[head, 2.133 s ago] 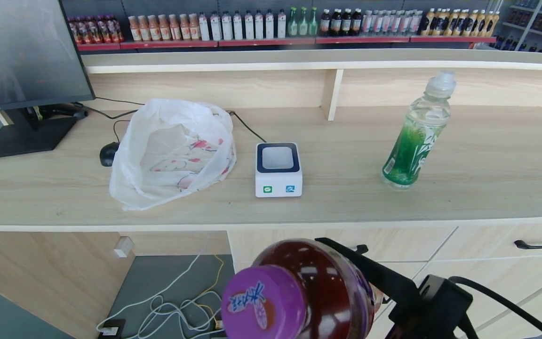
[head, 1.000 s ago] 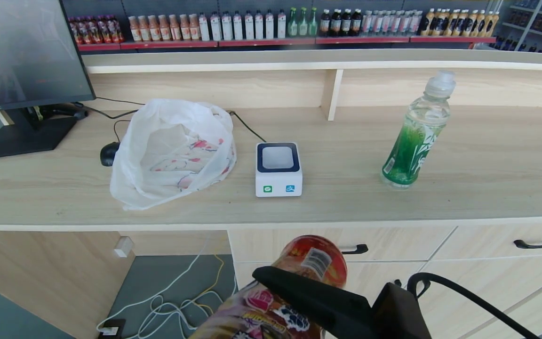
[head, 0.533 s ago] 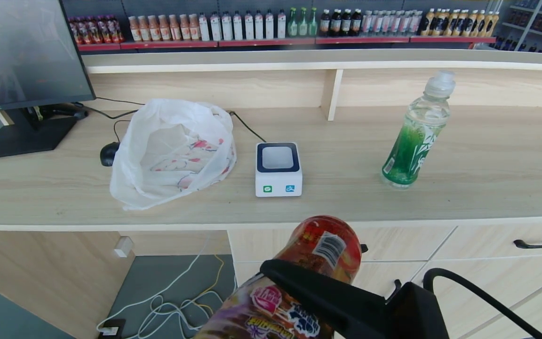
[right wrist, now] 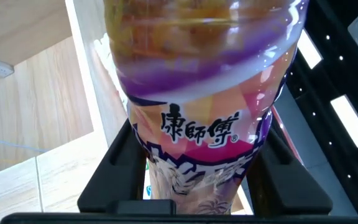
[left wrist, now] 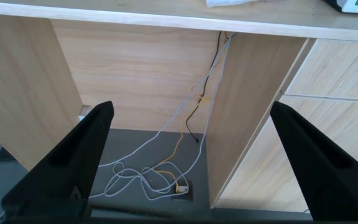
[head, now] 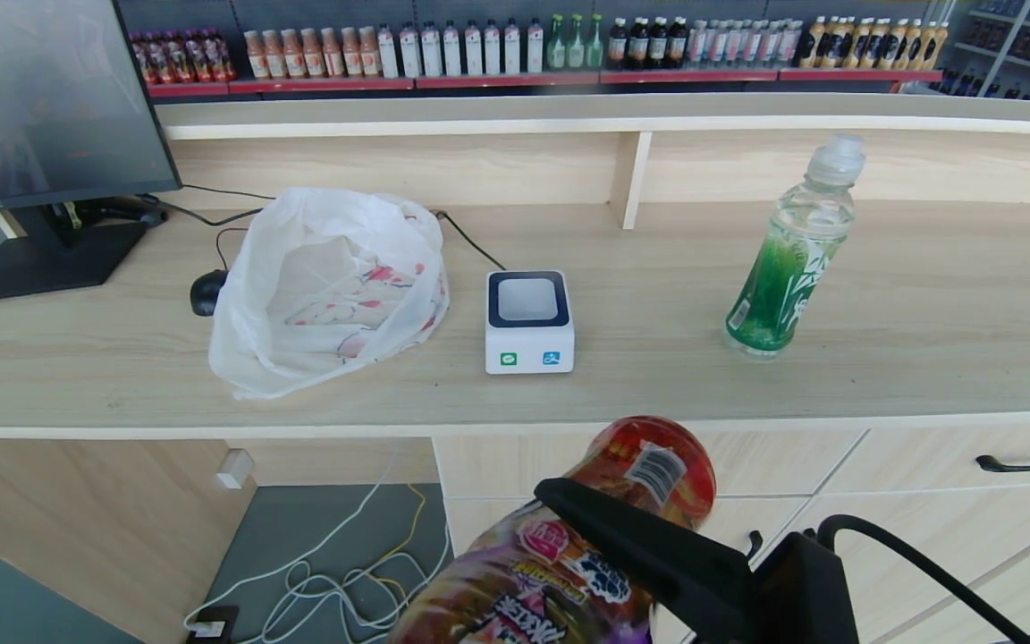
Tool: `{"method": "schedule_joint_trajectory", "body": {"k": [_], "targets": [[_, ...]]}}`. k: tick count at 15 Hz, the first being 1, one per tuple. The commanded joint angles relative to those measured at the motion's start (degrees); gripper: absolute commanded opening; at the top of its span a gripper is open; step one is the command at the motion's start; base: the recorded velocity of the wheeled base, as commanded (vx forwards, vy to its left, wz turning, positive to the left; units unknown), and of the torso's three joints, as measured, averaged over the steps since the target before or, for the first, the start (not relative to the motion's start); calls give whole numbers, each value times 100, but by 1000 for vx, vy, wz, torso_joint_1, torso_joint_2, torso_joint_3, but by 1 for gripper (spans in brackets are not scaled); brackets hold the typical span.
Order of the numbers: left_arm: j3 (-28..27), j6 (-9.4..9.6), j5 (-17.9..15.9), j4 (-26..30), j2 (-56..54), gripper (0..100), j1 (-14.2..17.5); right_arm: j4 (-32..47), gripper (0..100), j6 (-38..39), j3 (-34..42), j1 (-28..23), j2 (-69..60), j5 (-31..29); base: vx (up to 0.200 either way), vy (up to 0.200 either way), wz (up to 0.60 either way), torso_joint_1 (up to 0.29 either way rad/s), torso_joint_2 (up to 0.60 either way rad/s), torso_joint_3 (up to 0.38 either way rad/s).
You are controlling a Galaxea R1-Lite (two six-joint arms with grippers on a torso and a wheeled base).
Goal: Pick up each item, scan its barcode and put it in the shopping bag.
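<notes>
My right gripper (head: 631, 546) is shut on a drink bottle (head: 569, 572) with a purple and red label, held tilted below the counter's front edge. The bottle's base end points up toward the counter, with a barcode (head: 655, 469) showing on it. In the right wrist view the bottle (right wrist: 210, 93) sits between both black fingers (right wrist: 114, 171). A white scanner box (head: 528, 322) stands mid-counter, and a white shopping bag (head: 327, 286) lies open to its left. A green bottle (head: 788, 259) stands upright at the right. My left gripper (left wrist: 191, 168) is open in front of the counter.
A monitor (head: 41, 98) and a black mouse (head: 206, 292) sit at the counter's left. A raised back ledge (head: 622, 116) runs behind the counter. Drawers with black handles (head: 1029, 463) lie below at the right, and loose cables (head: 327, 581) lie on the floor.
The held bottle has been turned over: its purple cap faced the camera, now its base and barcode point upward. Over the last second it shifted up and to the right.
</notes>
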Motion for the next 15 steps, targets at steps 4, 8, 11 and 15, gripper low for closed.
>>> {"method": "schedule_joint_trajectory", "body": {"k": [4,8,11,15], "targets": [[0,-7,0,1,-2,100,2,2,0,6,31,3,-38,1,0,0,0,0,0,0],[0,2,0,1,-2,100,2,2,0,14,92,12,-126,1,0,0,0,0,0,0],[0,2,-9,1,-2,100,2,2,0,6,83,21,-126,1,0,0,0,0,0,0],[0,2,-9,1,-2,100,2,2,0,93,83,21,-135,1,0,0,0,0,0,0]]}}
